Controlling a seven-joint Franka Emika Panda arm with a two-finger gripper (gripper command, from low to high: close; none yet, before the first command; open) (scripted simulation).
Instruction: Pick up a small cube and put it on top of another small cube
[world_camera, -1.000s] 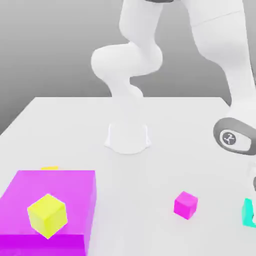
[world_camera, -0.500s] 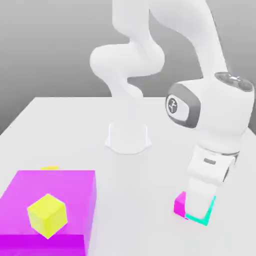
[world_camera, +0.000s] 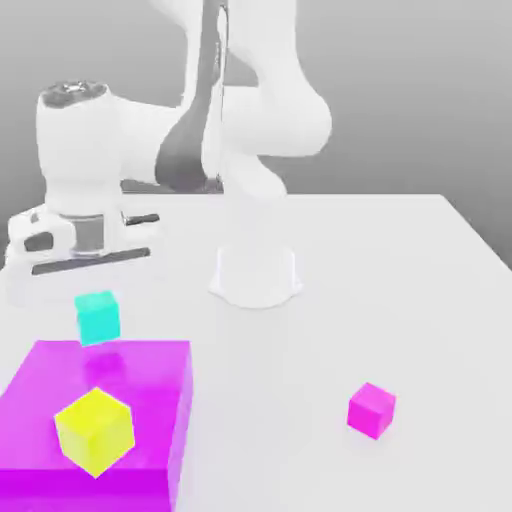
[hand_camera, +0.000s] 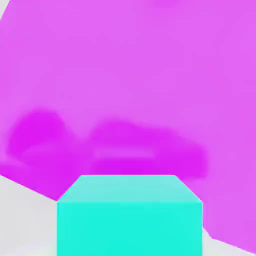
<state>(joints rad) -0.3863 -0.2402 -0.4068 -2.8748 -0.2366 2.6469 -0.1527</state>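
Toward the exterior view's lower left, the yellow cube is sitting on the large block. The small cube is hanging above that block's far edge; the small magenta cube is lying well apart, lower right.

Arm swung from exterior view's right across to exterior view's left; hand ended above far edge of large magenta block. Small cyan cube went with it: a second ago at right edge near table level, half a second ago beside small magenta cube, finally raised just below hand, over block's far edge. Small magenta cube, earlier partly covered by hand, became fully exposed.
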